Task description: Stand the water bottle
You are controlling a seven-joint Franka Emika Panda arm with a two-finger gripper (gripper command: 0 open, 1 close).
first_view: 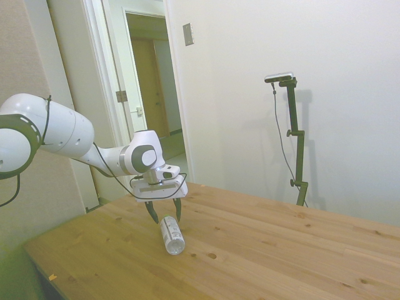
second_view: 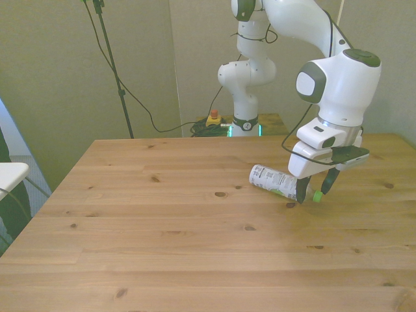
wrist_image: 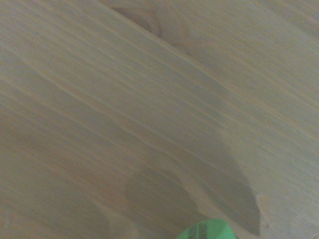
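Side view: the water bottle (first_view: 172,235) lay on the table (first_view: 281,250), the gripper (first_view: 164,212) spread open astride its cap end; front view: fingers (second_view: 329,180) flanked the neck, apparently for tipping it upright; wrist view: green cap (wrist_image: 207,230) only.

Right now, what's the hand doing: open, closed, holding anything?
Hand: open, fingers either side of the cap end of the water bottle, which lies on its side on the wooden table. Not gripped.
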